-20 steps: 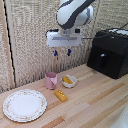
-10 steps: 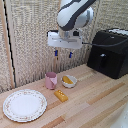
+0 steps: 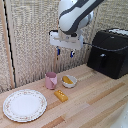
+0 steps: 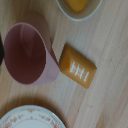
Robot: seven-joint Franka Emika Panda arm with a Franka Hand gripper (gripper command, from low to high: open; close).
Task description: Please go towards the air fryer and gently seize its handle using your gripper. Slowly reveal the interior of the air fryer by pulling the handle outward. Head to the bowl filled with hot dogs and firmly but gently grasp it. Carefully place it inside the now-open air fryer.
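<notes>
A kitchen-like set for a robot, probably staged rather than lived in. A pale wooden counter (image 3: 95,97) carries an air fryer (image 3: 109,52), a patterned plate (image 3: 24,105), a pink cup (image 3: 50,80) and a bowl (image 3: 69,81) of food. Woven reed matting (image 3: 30,45) backs it like a screen.

You have one air fryer (image 3: 109,52), one bowl (image 3: 69,81), one pink cup (image 3: 51,80), one orange block (image 3: 61,95), one patterned plate (image 3: 24,105), one gripper (image 3: 65,52)
</notes>
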